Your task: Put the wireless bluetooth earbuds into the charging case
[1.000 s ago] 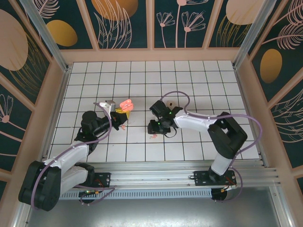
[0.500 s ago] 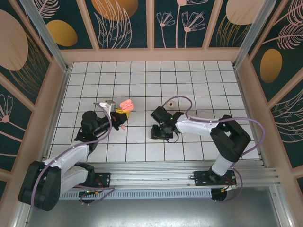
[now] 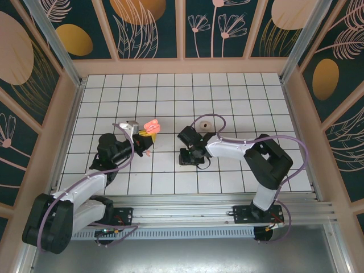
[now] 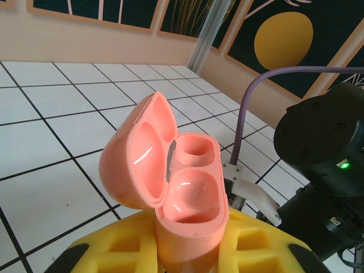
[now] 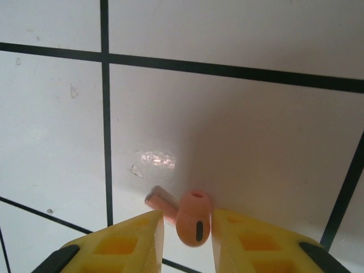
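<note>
The salmon-pink charging case [image 4: 190,187] stands upright with its lid swung open to the left and both wells bare. My left gripper [image 4: 190,242] is shut on its lower body; from above the case [image 3: 152,125] sits at that gripper [image 3: 143,134]. One pale pink earbud [image 5: 192,219] lies on the white tile between the yellow fingers [image 5: 128,242] of my right gripper [image 5: 187,230]. The right finger touches the bud's head, a thin gap is left on the other side, and the stem runs toward the left finger. From above, the right gripper [image 3: 187,158] points down at the floor. A second earbud [image 3: 147,152] lies near the left arm.
A small tan ring-shaped object [image 3: 205,124] lies on the tiles behind the right arm. The white tiled floor [image 3: 227,96] is walled by peach rails and patterned panels on three sides. The two grippers are about two tiles apart.
The right arm swung down over the loose earbud and lowered onto it, and its jaws narrowed around it. The left arm and the case stayed still.
</note>
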Controlling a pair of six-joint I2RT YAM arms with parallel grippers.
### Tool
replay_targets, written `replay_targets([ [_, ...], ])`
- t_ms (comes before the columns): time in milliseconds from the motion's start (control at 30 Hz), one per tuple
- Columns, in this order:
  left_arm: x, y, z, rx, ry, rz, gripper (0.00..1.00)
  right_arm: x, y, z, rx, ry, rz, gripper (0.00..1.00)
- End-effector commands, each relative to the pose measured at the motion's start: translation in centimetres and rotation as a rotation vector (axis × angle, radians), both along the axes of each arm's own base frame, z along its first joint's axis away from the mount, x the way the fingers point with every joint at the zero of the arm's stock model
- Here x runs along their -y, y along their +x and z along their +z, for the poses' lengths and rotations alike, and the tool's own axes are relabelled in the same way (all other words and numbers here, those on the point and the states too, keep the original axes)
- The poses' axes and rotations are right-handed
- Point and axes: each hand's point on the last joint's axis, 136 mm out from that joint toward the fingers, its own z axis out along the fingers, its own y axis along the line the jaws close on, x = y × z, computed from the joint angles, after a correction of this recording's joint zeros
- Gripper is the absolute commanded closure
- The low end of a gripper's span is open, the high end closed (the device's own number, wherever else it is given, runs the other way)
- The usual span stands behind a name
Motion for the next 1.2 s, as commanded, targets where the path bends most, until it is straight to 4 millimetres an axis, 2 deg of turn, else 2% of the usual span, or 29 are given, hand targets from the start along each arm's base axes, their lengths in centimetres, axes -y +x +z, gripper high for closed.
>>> replay_targets([
  [0, 0.0, 0.2, 1.5, 0.048, -0.007, -0.007, 0.8, -0.2, 0.9, -0.1, 0.021, -0.011, 0.012, 0.72],
  [300, 0.0, 0.3, 1.5, 0.045, -0.005, -0.005, 0.8, 0.4, 0.7, -1.0, 0.008, -0.035, 0.03, 0.8],
  [500, 0.0, 0.3, 1.4, 0.042, -0.003, -0.006, 0.8, 0.5, 0.2, -0.2, 0.034, -0.025, 0.112, 0.82],
  [567, 0.0, 0.3, 1.5, 0.042, -0.005, -0.007, 0.8, 0.7, -0.1, 0.3, 0.045, -0.028, 0.179, 0.83],
  [767, 0.1, 0.3, 1.6, 0.043, -0.003, -0.01, 0.8, 3.2, -1.1, 1.3, 0.079, -0.104, 0.44, 0.83],
  [933, 0.1, 0.2, 1.7, 0.048, -0.002, -0.012, 0.8, 3.7, -3.0, 1.2, 0.036, -0.122, 0.678, 0.83],
  [1167, 0.1, 0.4, 1.6, 0.044, 0.004, -0.009, 0.8, 3.6, -2.6, 0.2, 0.033, -0.154, 0.825, 0.82],
])
